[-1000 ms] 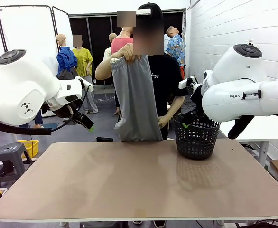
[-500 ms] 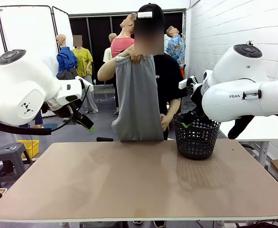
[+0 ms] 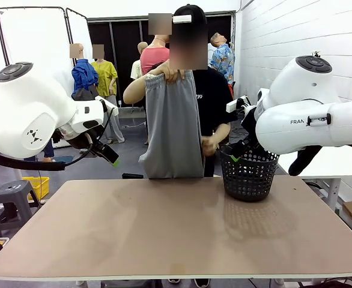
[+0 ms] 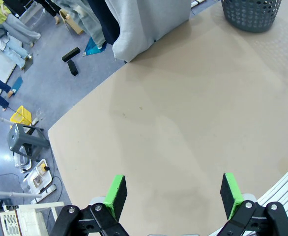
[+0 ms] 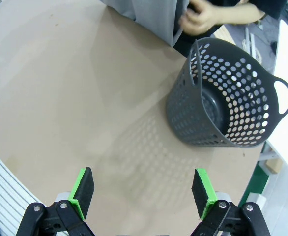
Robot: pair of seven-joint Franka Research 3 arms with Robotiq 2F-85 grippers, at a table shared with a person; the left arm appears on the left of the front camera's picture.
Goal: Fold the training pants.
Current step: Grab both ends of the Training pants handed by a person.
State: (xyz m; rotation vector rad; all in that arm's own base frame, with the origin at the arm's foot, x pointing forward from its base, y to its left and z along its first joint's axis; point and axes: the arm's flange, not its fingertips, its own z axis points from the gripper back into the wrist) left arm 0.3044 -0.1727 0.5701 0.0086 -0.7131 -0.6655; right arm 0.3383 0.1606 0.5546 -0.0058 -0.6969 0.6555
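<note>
The left claw (image 4: 173, 192) is closest. It hangs above the tabletop (image 3: 176, 234) with its green fingers wide apart and nothing between them. The right claw (image 5: 143, 192) is the same, with fingers apart and nothing held, up in the air near the black basket (image 3: 248, 177).

At the far side, a person holds the training pants (image 3: 175, 126) up by the waistband with one hand (image 3: 173, 74). The other hand (image 3: 211, 144) is lower, by the side of the cloth. The pants hang straight down, and their bottom end is right at the far edge of the tabletop (I cannot tell if it touches).

The pants are not lying flat yet, and that is where things could go wrong:

- **Crooked fold:** If they land bunched up or twisted, the fold will likely come out crooked.
- **Sliding off:** If they land too near the far edge, the soft cloth may slide off when a claw tugs it.
- **Catching the basket:** If they land too near the basket, a leg could catch on it, or the right claw could knock it over.
- **Bumping a hand:** A claw that reaches in too soon could bump the person's hands.
</note>
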